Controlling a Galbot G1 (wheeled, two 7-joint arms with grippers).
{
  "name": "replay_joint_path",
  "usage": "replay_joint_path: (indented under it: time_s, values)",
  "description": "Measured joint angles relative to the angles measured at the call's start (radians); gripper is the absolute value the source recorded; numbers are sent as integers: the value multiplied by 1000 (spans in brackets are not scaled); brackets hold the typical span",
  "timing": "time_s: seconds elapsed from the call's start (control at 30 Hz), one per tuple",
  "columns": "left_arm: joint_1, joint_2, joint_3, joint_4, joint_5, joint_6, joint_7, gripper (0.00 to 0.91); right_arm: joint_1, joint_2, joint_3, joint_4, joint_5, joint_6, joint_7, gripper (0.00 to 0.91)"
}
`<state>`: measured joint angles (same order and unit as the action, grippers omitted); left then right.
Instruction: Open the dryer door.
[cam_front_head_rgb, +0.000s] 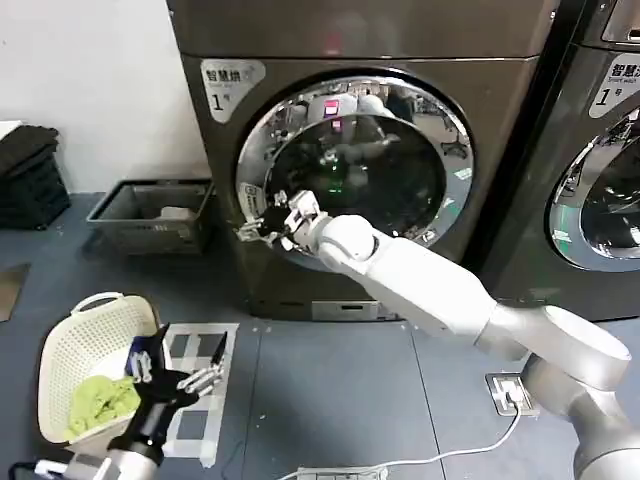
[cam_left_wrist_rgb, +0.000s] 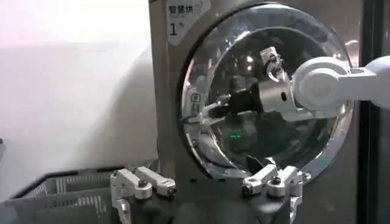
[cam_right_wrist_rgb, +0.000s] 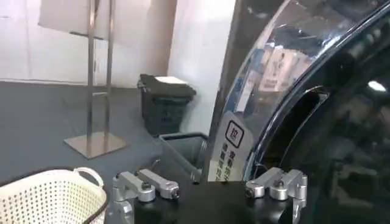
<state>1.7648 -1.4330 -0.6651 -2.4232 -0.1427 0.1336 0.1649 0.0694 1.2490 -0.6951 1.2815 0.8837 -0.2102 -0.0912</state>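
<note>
Reaching across, right gripper (cam_front_head_rgb: 262, 226) sits at the left chrome rim of the dryer door (cam_front_head_rgb: 400, 170), fingers spread. Door looks shut on machine "1". Left gripper (cam_front_head_rgb: 172, 378) hangs low, spread, beside a white laundry basket (cam_front_head_rgb: 70, 350) on blue-grey floor (cam_front_head_rgb: 330, 400). Grey crate (cam_front_head_rgb: 150, 212) by the white wall (cam_front_head_rgb: 90, 80).

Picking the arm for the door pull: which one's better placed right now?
Right. Its tool is open and already at the left edge of the dryer door, on the chrome rim. The left tool is open too, but hangs low over the floor beside the white basket, well short of the machine.
</note>
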Motion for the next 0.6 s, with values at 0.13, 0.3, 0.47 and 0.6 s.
replay_joint_path:
  time_s: [0.13, 0.3, 0.47, 0.6]
  values:
    - [0, 0, 0, 1, 0, -1, 0, 907, 3, -1, -7, -1, -2, 2, -19, 907]
    - [1, -1, 0, 2, 0, -2, 0, 907, 4, -1, -9, -6, -2, 4, -30, 907]
    - [0, -1, 0, 2, -1, -3, 0, 907, 6, -13, -15, 3, -7, 13, -61, 907]
    - [-1, -1, 0, 2, -1, -3, 1, 907, 6, -26, -22, 17, -7, 20, -87, 907]
